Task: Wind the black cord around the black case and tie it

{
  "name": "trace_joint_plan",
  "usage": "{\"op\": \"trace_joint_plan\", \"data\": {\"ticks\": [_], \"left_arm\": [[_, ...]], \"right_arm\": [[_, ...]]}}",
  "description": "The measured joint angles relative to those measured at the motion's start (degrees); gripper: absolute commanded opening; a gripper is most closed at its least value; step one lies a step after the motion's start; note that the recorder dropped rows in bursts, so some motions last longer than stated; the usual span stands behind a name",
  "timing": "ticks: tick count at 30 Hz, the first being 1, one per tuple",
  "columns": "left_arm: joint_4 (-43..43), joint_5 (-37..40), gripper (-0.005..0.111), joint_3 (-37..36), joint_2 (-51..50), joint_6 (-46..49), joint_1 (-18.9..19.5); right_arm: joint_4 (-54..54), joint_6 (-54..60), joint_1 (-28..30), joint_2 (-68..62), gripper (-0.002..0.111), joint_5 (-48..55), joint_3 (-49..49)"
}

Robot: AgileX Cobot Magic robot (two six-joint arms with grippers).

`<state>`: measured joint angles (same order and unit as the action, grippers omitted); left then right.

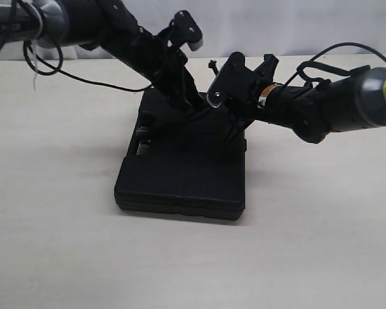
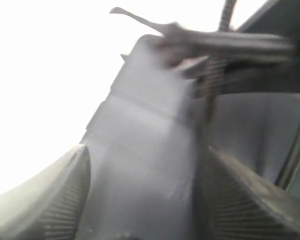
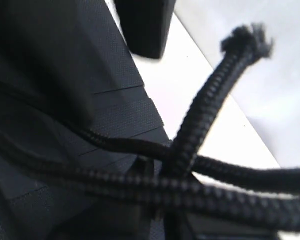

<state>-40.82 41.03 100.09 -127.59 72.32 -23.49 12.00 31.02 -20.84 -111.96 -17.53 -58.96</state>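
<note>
The black case (image 1: 180, 180) lies flat on the table, with both arms meeting over its far end. My left gripper (image 1: 194, 111) hovers just above the lid; in the left wrist view this gripper (image 2: 145, 155) stands open, its ribbed fingers (image 2: 65, 195) wide apart with the cord and the case (image 2: 140, 130) below. The black cord (image 2: 213, 75) runs taut past it. My right gripper (image 1: 235, 132) is shut on the cord (image 3: 200, 125), whose frayed end (image 3: 247, 40) sticks up. Two more cord strands (image 3: 115, 182) loop round this gripper's fingers, above the case (image 3: 50, 75).
The beige tabletop (image 1: 321, 244) spreads round the case on all sides. A white wall (image 1: 276, 26) stands behind. Thin robot cables (image 1: 45, 64) loop under the left arm at the back left.
</note>
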Motion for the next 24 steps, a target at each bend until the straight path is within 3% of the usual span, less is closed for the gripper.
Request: {"op": "trace_joint_plan", "data": {"ticks": [4, 9, 24], "left_arm": [[-1.6, 2.4, 0.061, 0.0, 1.2, -1.4, 2.8], [-2.1, 2.9, 0.061, 0.0, 1.2, -1.6, 3.1], [-2.7, 3.0, 0.061, 0.0, 1.2, -1.6, 3.1]], "right_arm": [[0.0, -0.2, 0.0, 0.0, 0.03, 0.1, 0.0], [0.0, -0.3, 0.0, 0.0, 0.056, 0.9, 0.0], [0.2, -1.5, 0.0, 8.9, 0.057, 16.6, 0.0]]}}
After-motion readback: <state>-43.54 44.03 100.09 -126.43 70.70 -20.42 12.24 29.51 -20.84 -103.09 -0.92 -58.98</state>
